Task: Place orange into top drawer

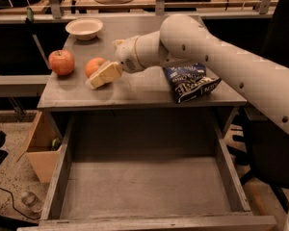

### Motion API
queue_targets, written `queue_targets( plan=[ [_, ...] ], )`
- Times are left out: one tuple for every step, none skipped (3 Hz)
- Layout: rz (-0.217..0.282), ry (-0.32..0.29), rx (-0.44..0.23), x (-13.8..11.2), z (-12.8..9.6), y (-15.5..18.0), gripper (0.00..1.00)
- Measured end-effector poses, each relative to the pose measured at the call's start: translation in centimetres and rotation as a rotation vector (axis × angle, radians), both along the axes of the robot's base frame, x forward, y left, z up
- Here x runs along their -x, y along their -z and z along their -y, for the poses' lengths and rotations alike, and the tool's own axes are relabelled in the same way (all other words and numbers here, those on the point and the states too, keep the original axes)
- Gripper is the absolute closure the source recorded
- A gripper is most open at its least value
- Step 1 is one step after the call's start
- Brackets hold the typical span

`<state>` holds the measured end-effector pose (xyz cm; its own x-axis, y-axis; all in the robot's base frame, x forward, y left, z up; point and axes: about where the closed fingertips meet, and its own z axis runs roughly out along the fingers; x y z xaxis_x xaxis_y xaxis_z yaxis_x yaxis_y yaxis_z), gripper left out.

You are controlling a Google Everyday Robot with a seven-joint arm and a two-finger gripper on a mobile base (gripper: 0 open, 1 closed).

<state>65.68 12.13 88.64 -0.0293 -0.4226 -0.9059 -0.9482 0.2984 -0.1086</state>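
The orange [92, 64] sits on the tabletop [135, 93] at the left, just right of a red apple [61, 62]. My gripper [100, 77] reaches in from the right on the white arm [192, 42] and is low at the orange, covering its front right side. The top drawer [149, 182] is pulled wide open below the table's front edge, and its grey bottom is bare.
A dark blue chip bag [190, 82] lies on the right of the tabletop. A white bowl [84, 28] stands at the back left. A cardboard box [41, 148] stands on the floor left of the drawer. A dark chair is at the right.
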Motion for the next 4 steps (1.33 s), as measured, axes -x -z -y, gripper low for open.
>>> queue_targets(
  plan=[
    [-0.020, -0.008, -0.012, 0.2, -1.2, 1.3, 0.00],
    [-0.009, 0.007, -0.031, 0.5, -1.8, 1.6, 0.16],
    [-0.009, 0.005, -0.031, 0.5, -2.0, 1.6, 0.38],
    [-0.010, 0.001, -0.031, 0.6, -2.2, 1.7, 0.62]
  ],
)
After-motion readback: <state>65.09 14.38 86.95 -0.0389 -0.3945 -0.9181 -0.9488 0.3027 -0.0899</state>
